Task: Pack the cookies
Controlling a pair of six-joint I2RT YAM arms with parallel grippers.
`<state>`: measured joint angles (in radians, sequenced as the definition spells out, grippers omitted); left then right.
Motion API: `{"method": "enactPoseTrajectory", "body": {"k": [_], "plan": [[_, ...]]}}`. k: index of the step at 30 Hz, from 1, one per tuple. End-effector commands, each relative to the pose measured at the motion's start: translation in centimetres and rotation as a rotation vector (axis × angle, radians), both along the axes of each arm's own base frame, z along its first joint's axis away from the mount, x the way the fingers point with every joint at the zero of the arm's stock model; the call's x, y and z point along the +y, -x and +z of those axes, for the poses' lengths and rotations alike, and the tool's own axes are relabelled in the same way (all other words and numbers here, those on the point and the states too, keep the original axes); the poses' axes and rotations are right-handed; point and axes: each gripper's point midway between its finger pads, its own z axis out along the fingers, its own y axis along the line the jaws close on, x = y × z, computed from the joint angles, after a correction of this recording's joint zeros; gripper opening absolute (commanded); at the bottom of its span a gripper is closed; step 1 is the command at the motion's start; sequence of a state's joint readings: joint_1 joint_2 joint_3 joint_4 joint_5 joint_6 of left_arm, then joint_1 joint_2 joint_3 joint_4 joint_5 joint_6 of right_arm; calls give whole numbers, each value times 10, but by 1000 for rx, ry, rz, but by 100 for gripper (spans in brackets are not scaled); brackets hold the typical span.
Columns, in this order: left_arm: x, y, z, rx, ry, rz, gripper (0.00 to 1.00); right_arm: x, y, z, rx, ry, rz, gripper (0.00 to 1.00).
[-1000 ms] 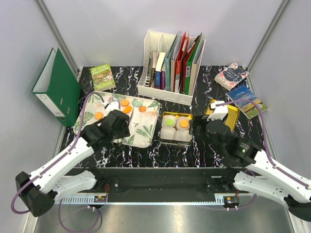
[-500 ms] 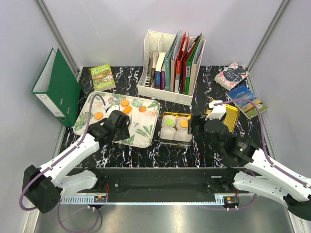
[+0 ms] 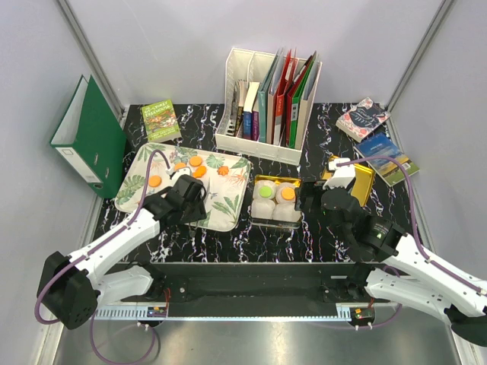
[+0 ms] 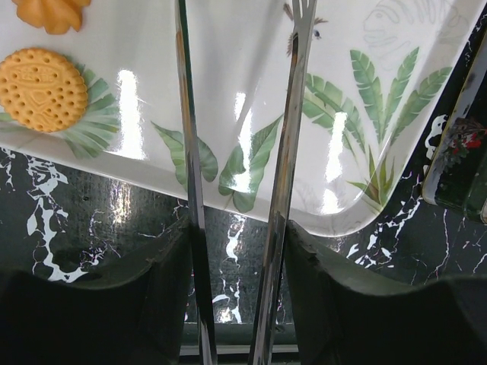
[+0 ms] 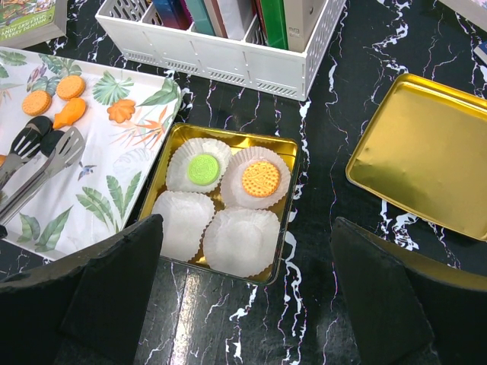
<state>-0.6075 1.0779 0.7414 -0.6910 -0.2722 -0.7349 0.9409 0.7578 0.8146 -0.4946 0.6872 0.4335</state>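
Orange cookies (image 5: 71, 86) lie toward the far edge of the leaf-print tray (image 3: 222, 207), left of centre on the tabletop (image 3: 329, 131). A green cookie (image 5: 203, 167) and another orange one (image 5: 260, 178) sit in paper cups (image 5: 242, 242) in the central gold tin (image 5: 228, 138). The left gripper (image 4: 236, 293) is clamped on metal tongs (image 4: 281, 190) over the tray's near edge, while the right gripper (image 3: 319, 199) hangs just right of the tin, jaws wide apart.

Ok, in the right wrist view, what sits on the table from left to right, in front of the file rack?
Left to right: white leaf-patterned tray carrying orange cookies → gold rectangular tin holding four white pleated paper cups → flat gold lid.
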Motion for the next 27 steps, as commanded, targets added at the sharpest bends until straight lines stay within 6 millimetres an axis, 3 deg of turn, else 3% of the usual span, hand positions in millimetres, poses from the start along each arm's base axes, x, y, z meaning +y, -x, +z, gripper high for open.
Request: {"method": "enactPoseTrajectory", "body": {"k": [1, 20, 27], "plan": [[-8, -9, 5, -36, 43, 6, 51, 4, -2, 8, -21, -28, 1, 100], [-11, -10, 27, -85, 79, -19, 36, 5, -2, 9, -19, -32, 4, 100], [-9, -13, 53, -139, 91, -29, 33, 6, -3, 10, -20, -34, 4, 100]]}}
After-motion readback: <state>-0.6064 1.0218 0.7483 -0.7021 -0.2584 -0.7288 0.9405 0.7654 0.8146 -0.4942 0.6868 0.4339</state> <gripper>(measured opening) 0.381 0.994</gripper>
